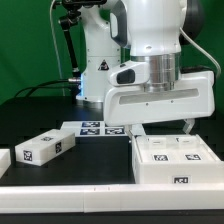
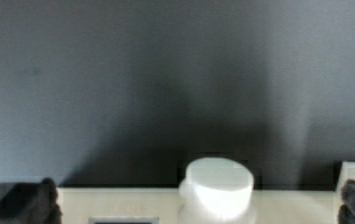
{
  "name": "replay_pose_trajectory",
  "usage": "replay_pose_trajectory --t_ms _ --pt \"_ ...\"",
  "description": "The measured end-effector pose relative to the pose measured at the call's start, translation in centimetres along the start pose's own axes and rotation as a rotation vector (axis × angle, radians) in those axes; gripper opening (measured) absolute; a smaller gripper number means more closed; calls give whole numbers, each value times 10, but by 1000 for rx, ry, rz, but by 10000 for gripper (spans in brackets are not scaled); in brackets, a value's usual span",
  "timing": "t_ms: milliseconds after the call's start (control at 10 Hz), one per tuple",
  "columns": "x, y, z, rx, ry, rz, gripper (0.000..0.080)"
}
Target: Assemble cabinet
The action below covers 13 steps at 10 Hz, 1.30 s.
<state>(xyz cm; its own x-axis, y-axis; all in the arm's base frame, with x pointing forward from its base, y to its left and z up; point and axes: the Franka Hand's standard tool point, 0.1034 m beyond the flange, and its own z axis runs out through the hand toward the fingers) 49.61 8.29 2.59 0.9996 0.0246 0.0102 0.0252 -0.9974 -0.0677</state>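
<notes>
The black worktop (image 1: 35, 112) (image 2: 156, 80) carries everything. The white Panda arm (image 1: 150, 40) stands over it with its wide hand pointing straight down. The fingers (image 1: 188, 125) (image 2: 23, 203) are spread wide apart and grip nothing. In the wrist view their dark tips sit at the two opposite edges of the picture.

Just in front of the fingers lies the cabinet body (image 1: 172, 165) (image 2: 138, 205), a large white box with square tags on its top and front. The fingers hang just behind its rear edge; whether they touch it cannot be told.

A long white bar (image 1: 70, 182) runs along the worktop's near edge, in front of the fingers and the cabinet body. The marker board (image 1: 95, 127) lies flat behind it, near the fingers on the exterior view's left. A smaller white tagged block (image 1: 45, 148) rests farther out that way, well apart from the fingers.

A short white round peg (image 2: 218, 185) sticks out from the cabinet body's rear face, between the two fingers and touching neither.
</notes>
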Motion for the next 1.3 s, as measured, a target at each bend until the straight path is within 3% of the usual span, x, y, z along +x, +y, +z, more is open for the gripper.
replay_pose_trajectory --t_ms 400,800,1300 --pt "0 5 8 -11 -9 -8 796" --pt "-4 -8 18 -6 -12 -22 796" --pt "-7 -11 21 -5 -4 -37 796"
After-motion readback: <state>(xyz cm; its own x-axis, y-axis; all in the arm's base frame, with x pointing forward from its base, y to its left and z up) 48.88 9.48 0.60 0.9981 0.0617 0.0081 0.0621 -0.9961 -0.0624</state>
